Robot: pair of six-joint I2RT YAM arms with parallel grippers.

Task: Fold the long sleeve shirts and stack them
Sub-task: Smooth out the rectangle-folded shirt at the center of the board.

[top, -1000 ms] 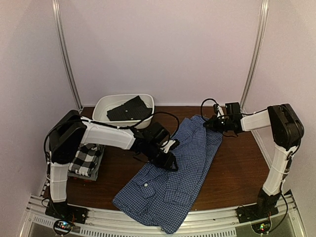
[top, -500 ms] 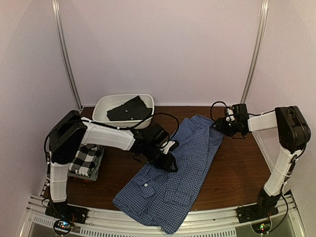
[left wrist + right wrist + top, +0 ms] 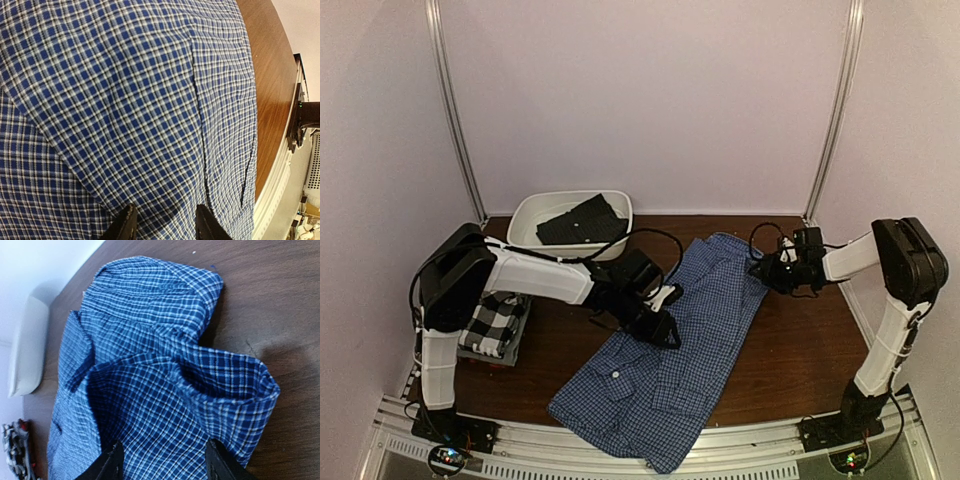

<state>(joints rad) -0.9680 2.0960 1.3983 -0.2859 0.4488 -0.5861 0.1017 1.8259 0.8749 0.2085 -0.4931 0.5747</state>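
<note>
A blue-and-white check shirt [image 3: 670, 370] lies spread across the middle of the table, its far end bunched. My left gripper [image 3: 665, 330] rests low on the shirt's left side. In the left wrist view the left gripper [image 3: 165, 220] has its jaws apart over flat check cloth [image 3: 125, 100]. My right gripper [image 3: 763, 262] is at the shirt's far right edge. The right wrist view shows the right gripper [image 3: 162, 460] open, a raised fold of the shirt [image 3: 150, 340] lying loose between its fingers. A black-and-white plaid shirt [image 3: 490, 320] sits folded at the left.
A white oval basin [image 3: 525, 215] stands at the back left with a dark folded garment [image 3: 582, 220] in it; the basin [image 3: 27, 345] also shows at the left of the right wrist view. Bare wooden table [image 3: 800, 340] lies right of the shirt.
My right gripper has opened and let go of the shirt's far edge, drawing back a little to the right. The cloth there has sunk. The left arm has not moved.
</note>
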